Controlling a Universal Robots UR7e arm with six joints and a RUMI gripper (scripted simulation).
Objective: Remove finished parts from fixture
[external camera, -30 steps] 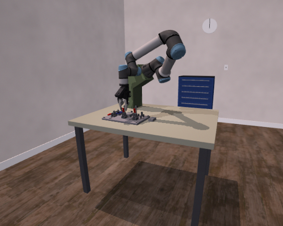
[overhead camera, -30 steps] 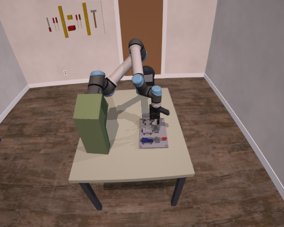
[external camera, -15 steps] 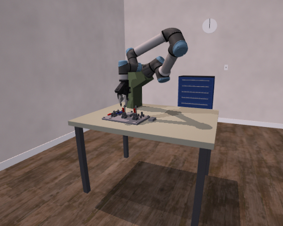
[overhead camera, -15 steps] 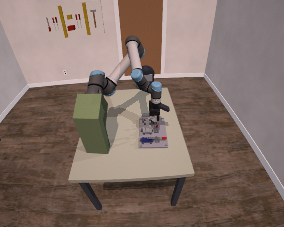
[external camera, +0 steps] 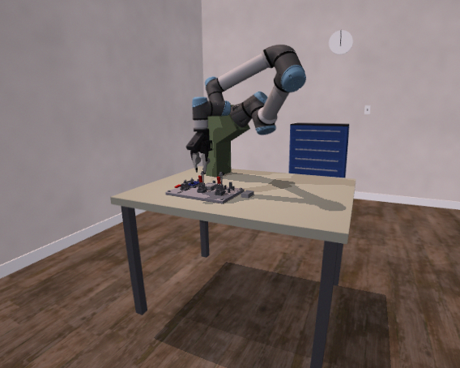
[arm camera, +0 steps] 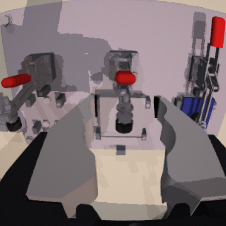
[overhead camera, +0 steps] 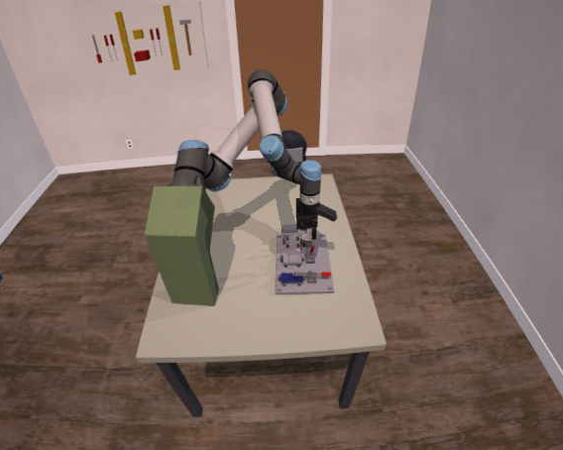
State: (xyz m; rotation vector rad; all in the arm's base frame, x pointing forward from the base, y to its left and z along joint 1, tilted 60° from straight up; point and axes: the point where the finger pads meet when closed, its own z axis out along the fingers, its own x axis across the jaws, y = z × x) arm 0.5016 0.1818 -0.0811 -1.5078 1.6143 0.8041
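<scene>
Lining up for part 2 seems the step in hand; our pincer (overhead camera: 309, 239) (external camera: 200, 170) (arm camera: 125, 97) is partly open, holding nothing, above the slotted part (overhead camera: 292, 259) (arm camera: 110, 118) in the fixture (overhead camera: 319, 288) (external camera: 192, 196) (arm camera: 160, 30); next we must descend past the raised clamp (overhead camera: 311, 251) (external camera: 201, 179) (arm camera: 125, 78) and grip squarely.

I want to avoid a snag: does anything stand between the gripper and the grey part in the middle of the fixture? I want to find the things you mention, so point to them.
Yes. The middle clamp's raised arm (external camera: 202, 177) (arm camera: 124, 111) stands above the grey part (overhead camera: 292, 260) (arm camera: 110, 117), in line with the gap of the open gripper (overhead camera: 309, 240) (external camera: 201, 171) (arm camera: 125, 97). The fingers might pass either side.
</scene>
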